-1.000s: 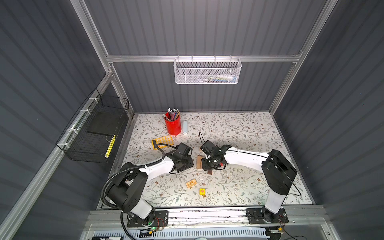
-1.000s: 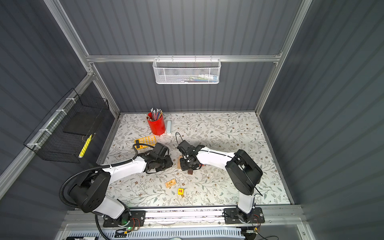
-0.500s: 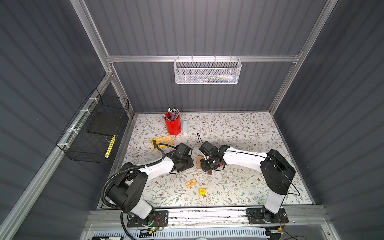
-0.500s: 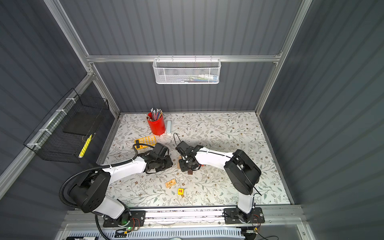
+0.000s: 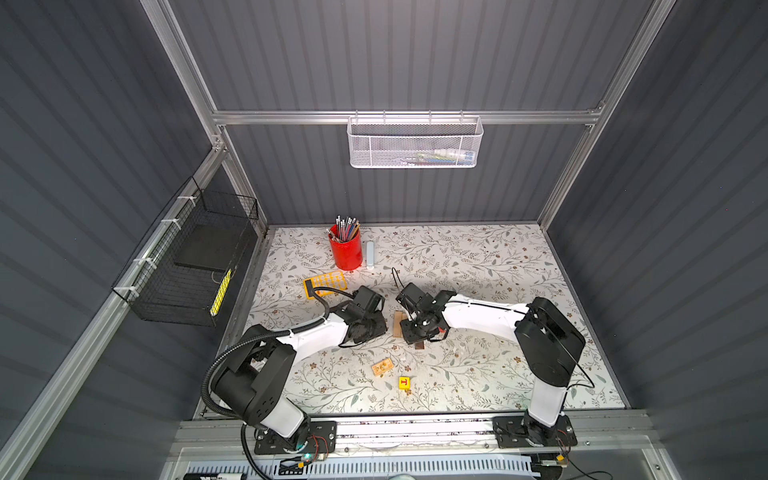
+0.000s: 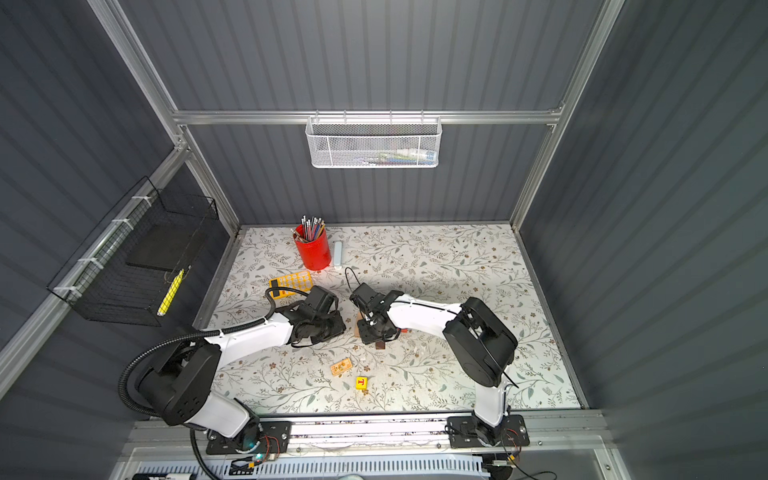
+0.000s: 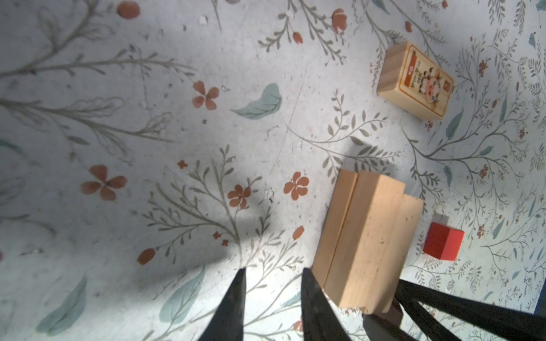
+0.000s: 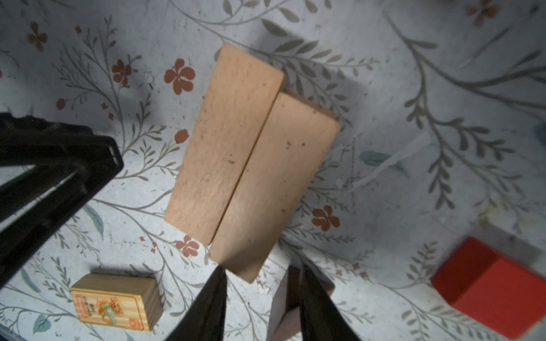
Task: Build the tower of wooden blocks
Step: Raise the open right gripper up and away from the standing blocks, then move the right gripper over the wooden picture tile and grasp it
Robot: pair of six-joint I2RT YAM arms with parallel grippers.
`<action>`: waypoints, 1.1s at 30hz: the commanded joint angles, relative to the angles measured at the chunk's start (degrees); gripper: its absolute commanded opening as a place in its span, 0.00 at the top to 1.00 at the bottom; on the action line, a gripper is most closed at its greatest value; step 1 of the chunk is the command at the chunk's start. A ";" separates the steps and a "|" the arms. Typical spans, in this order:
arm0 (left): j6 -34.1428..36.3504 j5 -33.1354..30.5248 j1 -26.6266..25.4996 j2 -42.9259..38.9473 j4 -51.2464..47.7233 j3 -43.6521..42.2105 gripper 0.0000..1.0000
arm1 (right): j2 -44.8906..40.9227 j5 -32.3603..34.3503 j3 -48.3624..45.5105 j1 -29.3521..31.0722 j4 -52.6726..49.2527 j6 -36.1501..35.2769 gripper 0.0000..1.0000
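Note:
Two tan planks point(image 8: 251, 159) lie flat side by side atop a lower layer on the flowered table; both top views show only their left part point(image 5: 399, 323) point(image 6: 357, 325). My left gripper point(image 7: 274, 271) sits low just left of them, narrowly open over bare table, one finger beside the plank point(image 7: 366, 236). My right gripper point(image 8: 263, 273) hovers open at the planks' near end, with a dark brown wedge point(image 8: 283, 307) against one finger. A red cube point(image 8: 490, 283) lies right of the planks. A printed block point(image 5: 382, 367) and a yellow cube point(image 5: 404, 382) lie nearer the front.
A red pencil cup point(image 5: 345, 249), a pale tube point(image 5: 370, 254) and an orange calculator point(image 5: 326, 283) stand behind the arms. A black wire basket point(image 5: 195, 266) hangs on the left wall and a white mesh basket point(image 5: 415, 143) on the back wall.
My right gripper has come down slightly. The left arm has not visibly moved.

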 commanded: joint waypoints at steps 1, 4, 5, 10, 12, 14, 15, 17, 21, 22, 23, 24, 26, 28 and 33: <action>1.07 -1.05 0.36 -1.56 -2.24 -0.18 0.67 | 1.20 1.09 1.86 0.32 -1.26 -0.81 0.59; 1.17 -1.06 0.36 -1.69 -2.39 -0.30 0.67 | 1.18 1.27 1.81 0.31 -1.27 -0.67 0.59; 1.08 -1.01 0.36 -1.67 -2.38 -0.32 0.68 | 1.08 1.74 1.81 0.32 -1.27 -0.59 0.59; 1.17 -1.02 0.36 -1.94 -2.43 -0.10 0.67 | 0.30 -0.13 1.77 0.25 -0.92 -1.61 0.59; 1.34 -1.06 0.36 -2.13 -2.65 0.13 0.67 | -0.61 -0.47 1.29 0.30 -0.79 -1.81 0.59; 1.40 -1.01 0.36 -2.35 -2.84 0.35 0.67 | -1.99 -1.53 0.85 0.31 -0.66 -2.42 0.59; 1.40 -1.14 0.36 -2.57 -3.04 0.46 0.67 | -2.70 -2.40 0.49 0.30 -0.26 -2.68 0.60; 1.73 -1.25 0.36 -3.14 -3.46 0.82 0.67 | -5.05 -4.61 -0.08 0.36 0.50 -3.31 0.59; 2.68 -2.23 0.36 -4.69 -5.09 1.94 0.62 | -9.62 -2.31 0.46 0.08 -0.62 -4.18 0.57; 2.97 -2.66 0.36 -5.07 -5.67 2.25 0.61 | -10.26 -1.06 0.85 -0.26 -1.42 -4.27 0.56; 3.32 -3.09 0.36 -5.39 -6.30 2.68 0.59 | -10.58 -0.37 1.25 -0.73 -1.91 -4.38 0.56; 3.87 -3.59 0.36 -5.74 -6.87 3.28 0.54 | -10.77 -0.08 1.74 -1.43 -2.23 -4.91 0.55; 4.93 -4.83 0.36 -6.13 -8.31 4.57 0.45 | -10.27 0.87 3.18 -2.99 -2.82 -6.15 0.53; 6.30 -6.05 0.37 -6.44 -9.34 5.69 0.42 | -9.21 1.79 4.58 -4.83 -3.27 -8.12 0.51; 10.05 -10.29 0.36 -7.45 -12.64 9.01 0.30 | -4.54 1.30 8.50 -9.69 -3.29 -13.63 0.44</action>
